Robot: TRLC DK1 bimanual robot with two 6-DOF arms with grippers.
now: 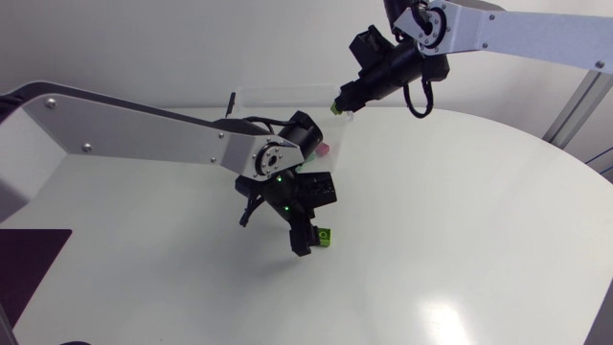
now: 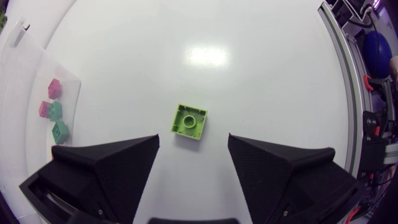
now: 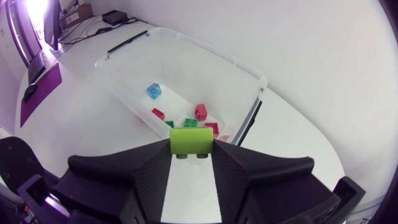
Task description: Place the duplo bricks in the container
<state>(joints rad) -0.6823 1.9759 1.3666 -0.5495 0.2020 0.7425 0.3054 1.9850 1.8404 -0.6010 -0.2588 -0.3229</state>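
A lime green duplo brick [image 2: 189, 121] lies upside down on the white table, just ahead of my left gripper [image 2: 193, 152] and in line with the gap between its open fingers [image 2: 109, 165], which do not touch it. In the head view the same brick [image 1: 327, 236] sits by the left gripper [image 1: 319, 218] at mid-table. My right gripper [image 3: 190, 153] is shut on a green brick [image 3: 190, 140] and hangs above the near end of the clear container [image 3: 205, 50]. From above, that gripper [image 1: 343, 102] hovers at the container's [image 1: 287, 101] right end.
Several bricks lie in the container: a blue brick [image 3: 153, 91], a red brick [image 3: 200, 111], a pink brick [image 2: 55, 88] and a teal brick [image 2: 60, 131]. My left arm's grey link [image 1: 144, 129] crosses in front of the container. A dark mat [image 1: 29, 254] lies at the table's left edge.
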